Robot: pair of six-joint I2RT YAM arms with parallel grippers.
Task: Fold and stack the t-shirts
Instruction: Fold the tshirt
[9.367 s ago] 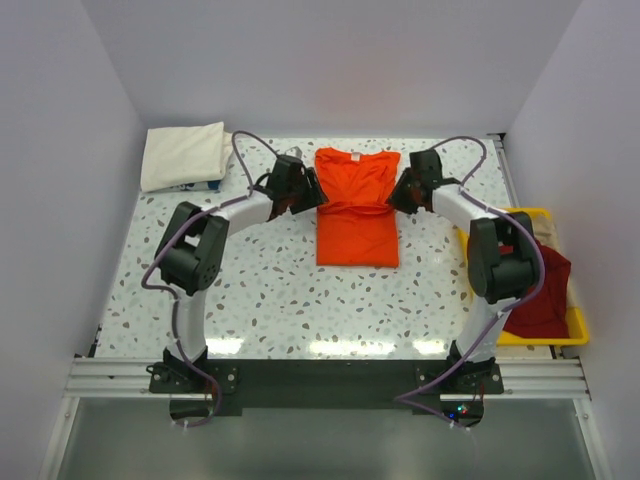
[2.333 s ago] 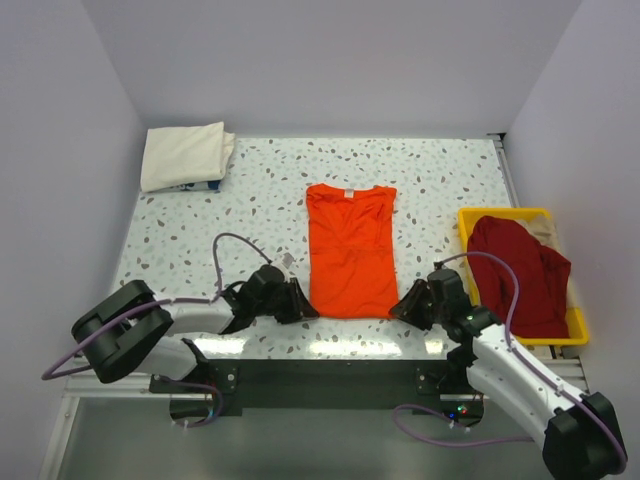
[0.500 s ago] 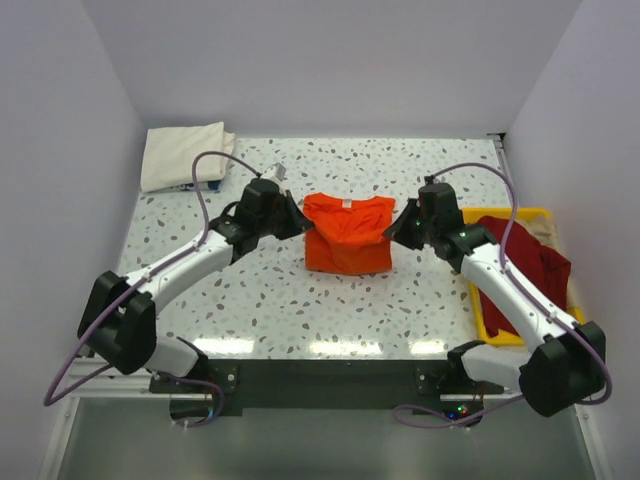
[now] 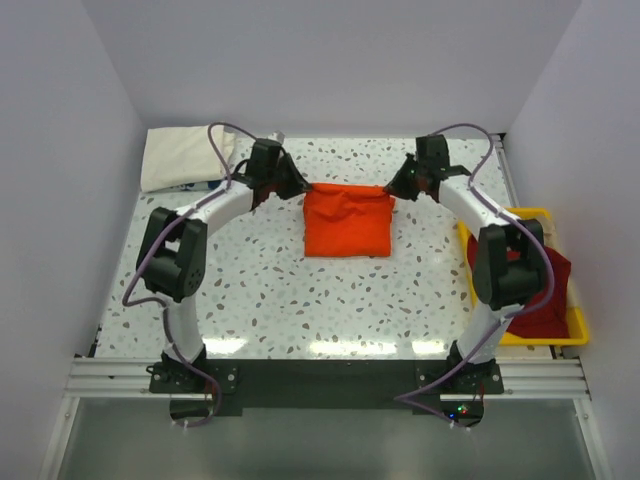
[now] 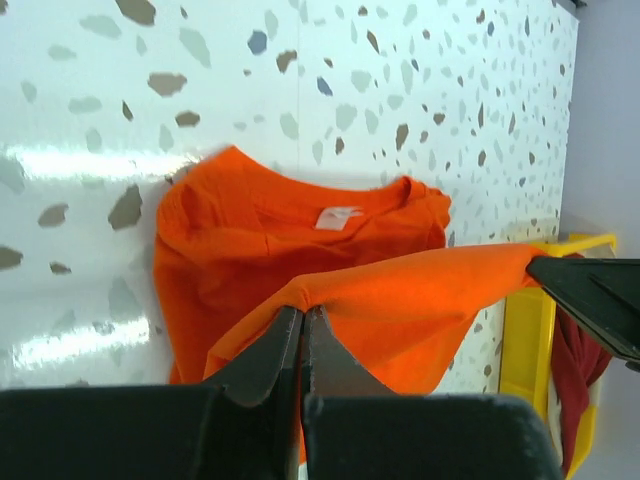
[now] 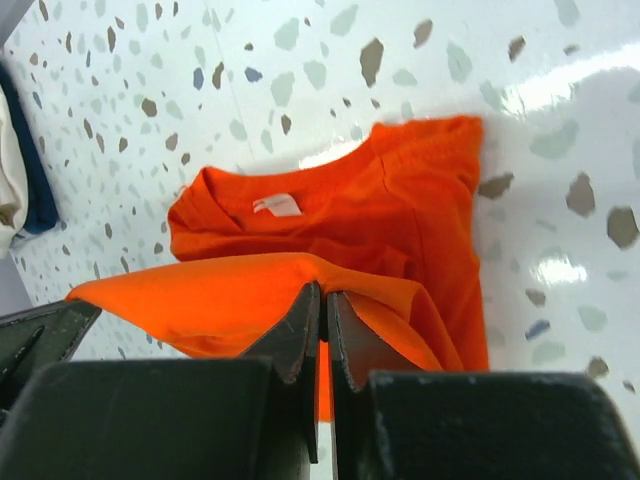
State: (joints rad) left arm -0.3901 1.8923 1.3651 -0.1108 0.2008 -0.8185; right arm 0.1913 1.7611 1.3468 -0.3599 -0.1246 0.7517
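Two robot arms reach to the far side of a speckled table (image 4: 300, 300), where a bright orange t-shirt (image 4: 347, 222) lies near the middle as a compact, doubled-over rectangle. The left gripper (image 5: 303, 318) is clenched on one corner of the shirt's upper layer and the right gripper (image 6: 322, 295) on the opposite corner, its jaws pressed together on the cloth. The edge they hold runs taut between them, raised just above the collar. Beneath that lifted edge, the wrist views show the neckline flat on the table with its small white neck label (image 5: 336, 216) facing up. A cream t-shirt (image 4: 182, 156) sits folded in the far left corner, well apart from the orange one. A dark red t-shirt (image 4: 545, 290) is heaped in a yellow tray (image 4: 578, 325) at the right edge of the table, lying inside the tray's near side.
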